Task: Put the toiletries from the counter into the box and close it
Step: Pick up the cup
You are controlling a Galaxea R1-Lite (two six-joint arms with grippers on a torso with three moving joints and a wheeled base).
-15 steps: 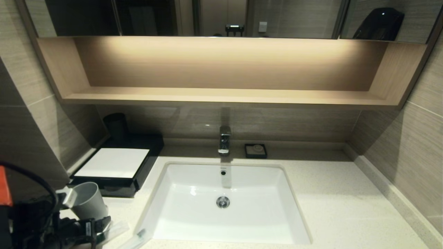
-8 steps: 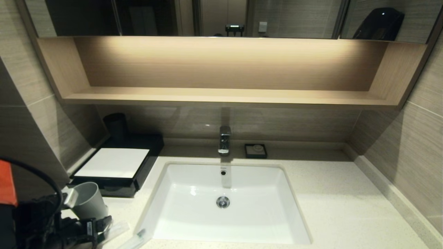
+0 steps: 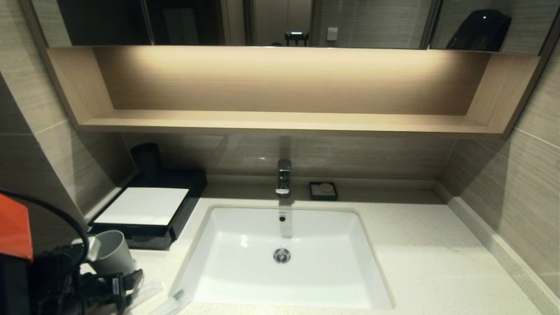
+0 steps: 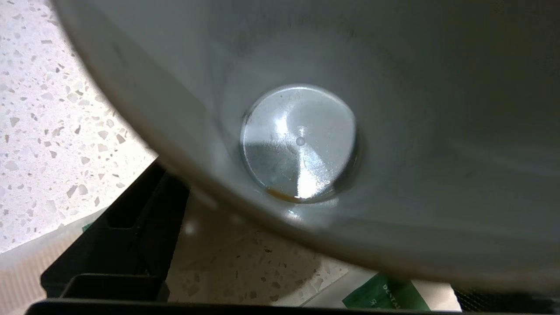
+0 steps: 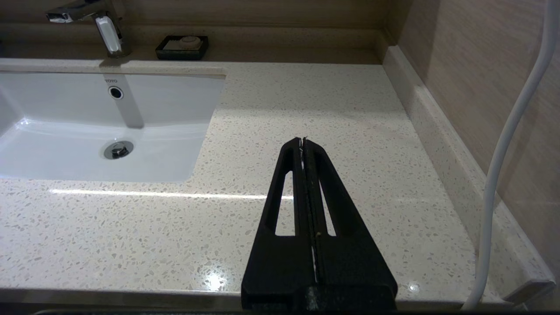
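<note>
None of the toiletries boxed yet, judging by the scene. Saw at least two toiletries point(image 3: 175, 299), slim clear packets, one with a green label, loose on the worktop point(image 3: 428, 262) by the front left corner of the sink point(image 3: 245, 227). Found the box point(image 3: 142, 205) further back on the left against the wall, well apart from the packets, white top panel flat, drawer apparently shut. Judged everything left to do: opening the drawer, lifting each packet across, shutting it again.

Placed the left gripper point(image 3: 127, 286) low at the near left edge, just over the packets, jaws spread wide, nothing seen held. Noted a light grey cup point(image 3: 111, 253) right beside it, filling most of the left wrist view. Found the right gripper point(image 5: 303, 142) parked over bare worktop to the right of the sink, fingers pressed together, holding nothing.

Looked like pale cream speckled stone, glossy. Also noted a chrome tap point(image 3: 283, 177) behind the sink, a small black soap dish point(image 3: 323, 191) beside it, a dark cup point(image 3: 146, 159) behind the box, a lit wooden wall shelf point(image 3: 284, 120) above, a mirror over that, and grey-brown tiled walls on both sides.
</note>
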